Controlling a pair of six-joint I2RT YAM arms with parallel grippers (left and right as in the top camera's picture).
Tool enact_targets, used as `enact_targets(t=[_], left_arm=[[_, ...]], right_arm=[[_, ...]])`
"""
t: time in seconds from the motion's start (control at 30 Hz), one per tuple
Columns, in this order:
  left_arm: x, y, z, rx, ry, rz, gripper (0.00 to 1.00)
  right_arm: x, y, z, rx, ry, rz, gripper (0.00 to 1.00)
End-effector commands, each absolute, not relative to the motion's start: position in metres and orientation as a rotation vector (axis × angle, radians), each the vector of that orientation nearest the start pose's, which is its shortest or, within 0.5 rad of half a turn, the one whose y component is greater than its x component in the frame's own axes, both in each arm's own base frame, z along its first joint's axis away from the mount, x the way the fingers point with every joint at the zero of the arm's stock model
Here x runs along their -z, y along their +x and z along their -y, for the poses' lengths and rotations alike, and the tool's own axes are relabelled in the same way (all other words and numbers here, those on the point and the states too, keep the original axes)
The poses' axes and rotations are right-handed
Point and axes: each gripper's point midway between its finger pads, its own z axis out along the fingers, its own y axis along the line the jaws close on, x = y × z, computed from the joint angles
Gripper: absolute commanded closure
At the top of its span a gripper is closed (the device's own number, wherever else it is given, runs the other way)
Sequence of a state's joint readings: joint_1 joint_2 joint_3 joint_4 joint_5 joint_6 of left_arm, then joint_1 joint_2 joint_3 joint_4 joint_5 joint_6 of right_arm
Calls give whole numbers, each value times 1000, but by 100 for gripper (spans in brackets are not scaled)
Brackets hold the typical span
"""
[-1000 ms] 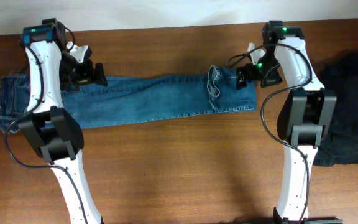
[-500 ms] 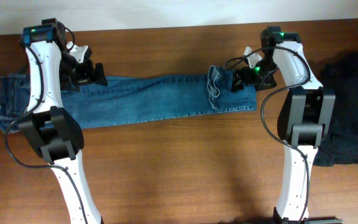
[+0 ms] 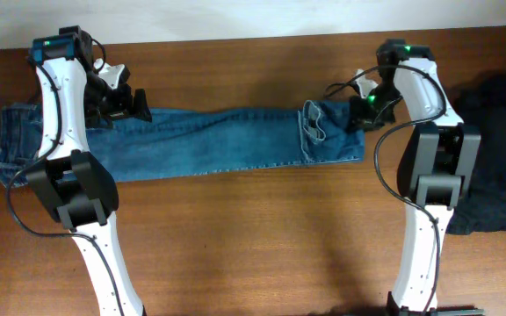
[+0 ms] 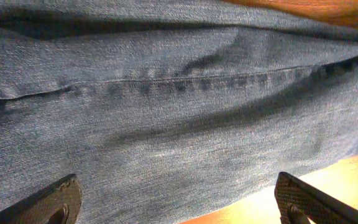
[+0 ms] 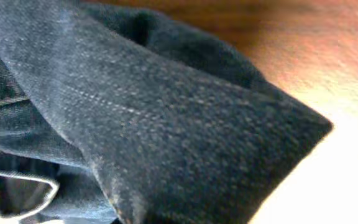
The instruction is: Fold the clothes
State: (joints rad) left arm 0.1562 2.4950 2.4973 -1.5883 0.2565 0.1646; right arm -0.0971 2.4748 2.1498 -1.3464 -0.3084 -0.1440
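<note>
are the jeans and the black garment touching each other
Apart. The overhead view shows the jeans ending at their leg hems, with a stretch of bare table wood before the black garment begins.

The brown wooden desk (image 3: 253, 237) in front of me is carrying two pieces of clothing. The blue jeans (image 3: 218, 140) are lying stretched lengthwise across its far half, waistband toward my left. The black garment (image 3: 499, 114) is lying crumpled at its right edge, apart from them.

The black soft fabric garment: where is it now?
Overhead view: the black garment lies at the table's right end, beside the right arm, apart from the blue denim jeans.
</note>
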Motion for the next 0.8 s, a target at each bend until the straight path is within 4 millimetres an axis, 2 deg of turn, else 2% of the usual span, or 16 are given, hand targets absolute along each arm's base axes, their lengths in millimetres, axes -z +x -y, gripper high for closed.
enact_targets(t=[0.0, 0.03, 0.13, 0.2, 0.27, 0.4, 0.47, 0.6, 0.77], left_arm=[[-95, 472, -29, 398, 35, -3089, 1], [-95, 472, -29, 398, 35, -3089, 1], [-95, 472, -29, 398, 35, -3089, 1], [-95, 472, -29, 398, 35, -3089, 1], [-95, 472, -29, 398, 35, -3089, 1], [-95, 473, -29, 396, 36, -3083, 1], [-95, 473, -29, 396, 36, -3083, 1], [-95, 473, -29, 396, 36, -3083, 1], [-95, 473, -29, 397, 35, -3086, 1]], right_arm=[[-42, 466, 21, -448, 66, -3130, 88], [-49, 467, 28, -445, 85, -3121, 93], [-67, 468, 46, -401, 160, -3107, 96], [-79, 468, 62, -303, 209, -3107, 96], [-101, 466, 77, -169, 209, -3101, 96], [-136, 465, 75, -123, 187, -3064, 96], [-148, 468, 67, -121, 202, -3033, 96], [-152, 472, 34, -140, 178, -3029, 95], [-152, 475, -27, -154, 145, -3032, 95]])
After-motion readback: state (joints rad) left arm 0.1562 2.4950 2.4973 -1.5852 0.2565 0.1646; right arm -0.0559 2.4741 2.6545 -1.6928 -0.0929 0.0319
